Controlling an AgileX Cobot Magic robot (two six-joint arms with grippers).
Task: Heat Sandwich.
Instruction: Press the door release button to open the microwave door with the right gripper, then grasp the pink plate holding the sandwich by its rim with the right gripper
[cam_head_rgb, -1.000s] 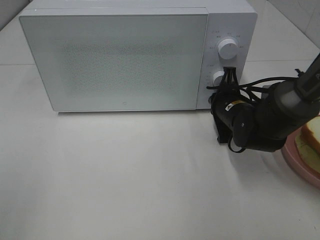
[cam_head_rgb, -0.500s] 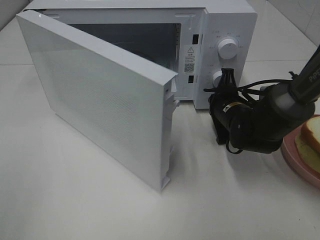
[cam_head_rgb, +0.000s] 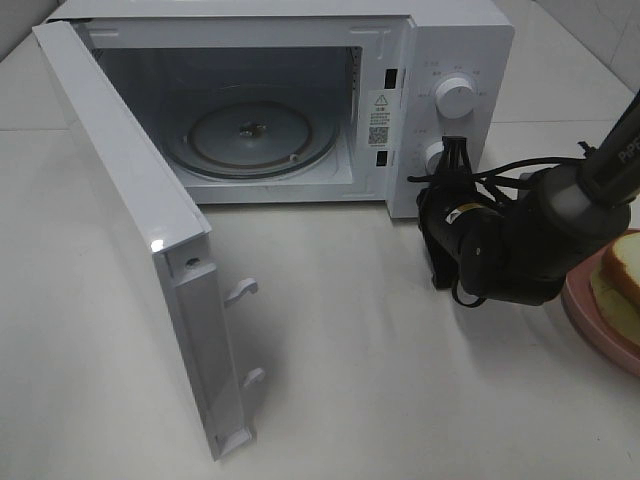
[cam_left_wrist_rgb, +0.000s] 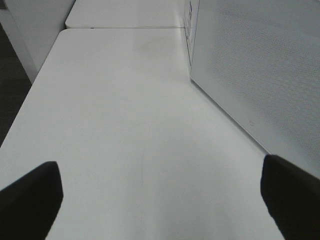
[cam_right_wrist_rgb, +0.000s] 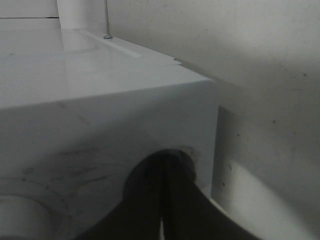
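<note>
Likely soft, light and squashy, the small white-bread sandwich (cam_head_rgb: 625, 268) on its round pink plate (cam_head_rgb: 588, 312) wants a gentle crust-edge pinch; right gripper (cam_right_wrist_rgb: 162, 200) clenched, left gripper (cam_left_wrist_rgb: 160, 200) spread wide.

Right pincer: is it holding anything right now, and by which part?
Nothing. The right pincer is shut empty, tips at the microwave panel; the sandwich lies untouched on its plate.

Microwave (cam_head_rgb: 480, 60) door (cam_head_rgb: 150, 190) wide open; glass turntable (cam_head_rgb: 250, 140) inside; pink plate (cam_head_rgb: 592, 328) at right.
</note>
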